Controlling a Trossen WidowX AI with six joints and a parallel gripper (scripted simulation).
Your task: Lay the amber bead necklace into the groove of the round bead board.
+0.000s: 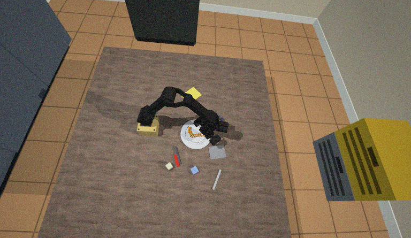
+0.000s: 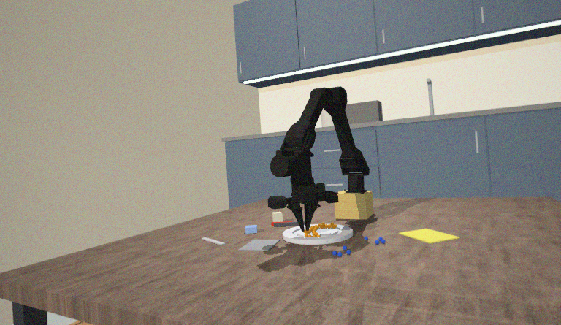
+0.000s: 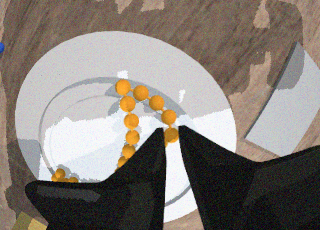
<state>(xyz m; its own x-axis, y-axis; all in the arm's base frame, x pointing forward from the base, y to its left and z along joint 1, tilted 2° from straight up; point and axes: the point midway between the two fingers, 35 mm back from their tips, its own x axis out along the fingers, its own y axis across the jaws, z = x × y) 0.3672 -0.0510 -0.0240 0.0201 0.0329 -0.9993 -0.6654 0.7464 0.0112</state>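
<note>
Clearly, claw (image 1: 207, 135) (image 2: 305, 229) (image 3: 171, 133) shut around amber necklace (image 1: 192, 135) (image 2: 312, 232) (image 3: 131, 121) in wrist view, fingertips hidden from above.

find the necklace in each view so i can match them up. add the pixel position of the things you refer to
top: on the board, just below picture center, left of the gripper (image 1: 208, 138) (image 2: 306, 228) (image 3: 172, 130)
exterior: low, right of center, by the fingertips
wrist: middle to lower left, partly behind the fingers
shared landmark: the white round board (image 1: 197, 145) (image 2: 318, 241) (image 3: 65, 55) under the necklace (image 1: 190, 131) (image 2: 329, 226) (image 3: 131, 121)
</note>
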